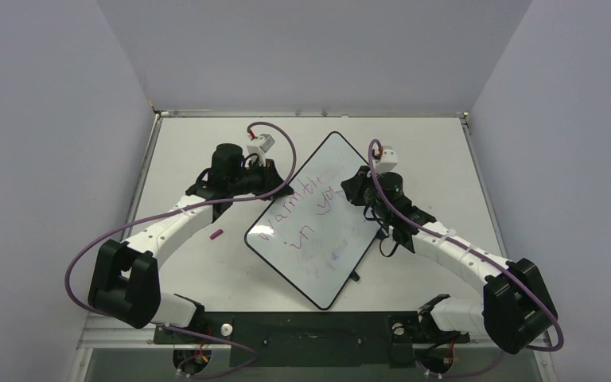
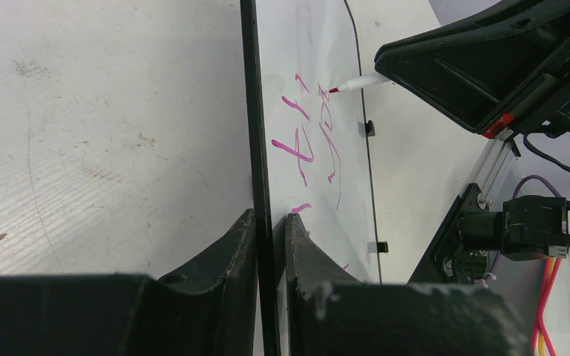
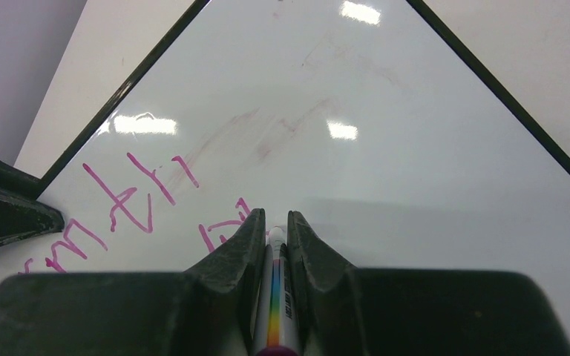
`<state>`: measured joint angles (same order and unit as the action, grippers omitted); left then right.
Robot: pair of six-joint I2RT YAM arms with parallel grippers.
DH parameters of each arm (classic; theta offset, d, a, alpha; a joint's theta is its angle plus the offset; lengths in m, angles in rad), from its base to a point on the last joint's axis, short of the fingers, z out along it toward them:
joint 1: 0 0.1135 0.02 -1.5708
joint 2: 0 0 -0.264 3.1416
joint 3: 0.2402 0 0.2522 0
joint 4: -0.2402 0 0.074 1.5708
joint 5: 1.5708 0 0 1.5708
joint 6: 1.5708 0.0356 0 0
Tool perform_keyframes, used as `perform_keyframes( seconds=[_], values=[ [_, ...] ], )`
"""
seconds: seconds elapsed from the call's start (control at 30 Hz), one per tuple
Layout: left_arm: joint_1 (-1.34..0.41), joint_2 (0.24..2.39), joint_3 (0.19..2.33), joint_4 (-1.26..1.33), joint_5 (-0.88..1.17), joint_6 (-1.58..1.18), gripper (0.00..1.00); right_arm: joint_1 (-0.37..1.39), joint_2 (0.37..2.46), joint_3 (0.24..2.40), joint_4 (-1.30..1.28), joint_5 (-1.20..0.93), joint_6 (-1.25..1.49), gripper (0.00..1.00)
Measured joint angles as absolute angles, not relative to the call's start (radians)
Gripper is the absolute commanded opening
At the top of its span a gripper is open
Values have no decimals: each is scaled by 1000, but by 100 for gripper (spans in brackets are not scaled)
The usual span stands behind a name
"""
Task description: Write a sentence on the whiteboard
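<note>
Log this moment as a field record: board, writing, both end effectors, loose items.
whiteboard: turned diagonally, black rim
sentence: pink, unfinished; "Warmth in yo" legible
left end effector: shut on the whiteboard's edge
right end effector: shut on a marker, tip at the whiteboard
loose item: small magenta piece on the table, left of the whiteboard

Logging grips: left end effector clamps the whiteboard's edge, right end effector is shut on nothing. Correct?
No: the right end effector holds a marker, seen in the right wrist view. The left end effector does clamp the edge of the whiteboard.
</note>
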<state>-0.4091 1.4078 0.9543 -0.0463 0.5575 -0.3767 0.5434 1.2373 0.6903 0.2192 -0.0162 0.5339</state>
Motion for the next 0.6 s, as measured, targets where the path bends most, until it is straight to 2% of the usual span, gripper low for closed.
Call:
perform_keyframes(
  seconds=[0.6],
  values=[
    [-409, 1408, 954, -46, 558, -377, 0, 542, 1308, 788, 197, -15, 532, 0]
  ],
)
